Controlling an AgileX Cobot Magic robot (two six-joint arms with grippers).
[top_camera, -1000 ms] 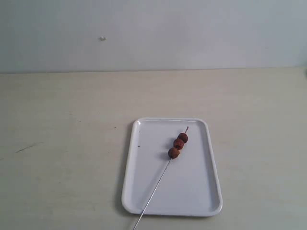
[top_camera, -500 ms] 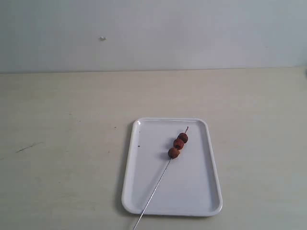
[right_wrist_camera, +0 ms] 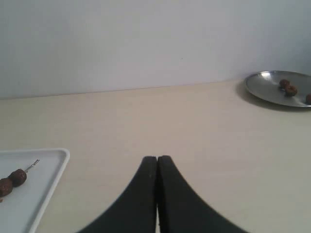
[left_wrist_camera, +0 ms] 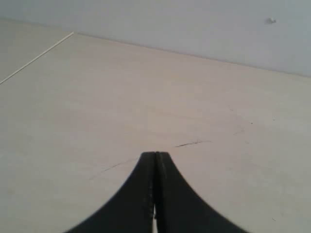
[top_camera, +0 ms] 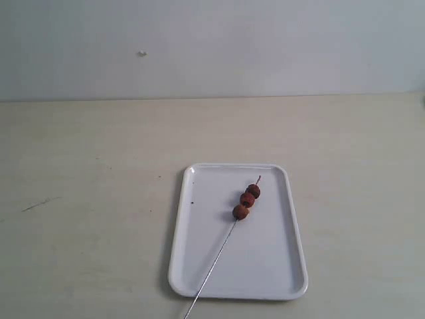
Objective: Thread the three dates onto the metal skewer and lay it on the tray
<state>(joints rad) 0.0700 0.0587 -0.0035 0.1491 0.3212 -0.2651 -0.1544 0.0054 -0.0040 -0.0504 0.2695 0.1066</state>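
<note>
Soft, even light, a bit washed out; low contrast on the pale surface (top_camera: 80, 252). Tray (top_camera: 265, 259) throws only a thin faint shadow. Wrist views slightly soft.

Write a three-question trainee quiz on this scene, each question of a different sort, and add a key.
1. True or false: all three dates sit threaded on the metal skewer.
2. Pick one. The skewer's bare end: A) lies wholly inside the tray; B) pokes past the tray's rim nearest the exterior camera, over the table; C) rests in a pincer.
3. Short answer: how do the left pincer and the right pincer stand?

Key: 1 true. 2 B. 3 both shut, holding nothing.
</note>
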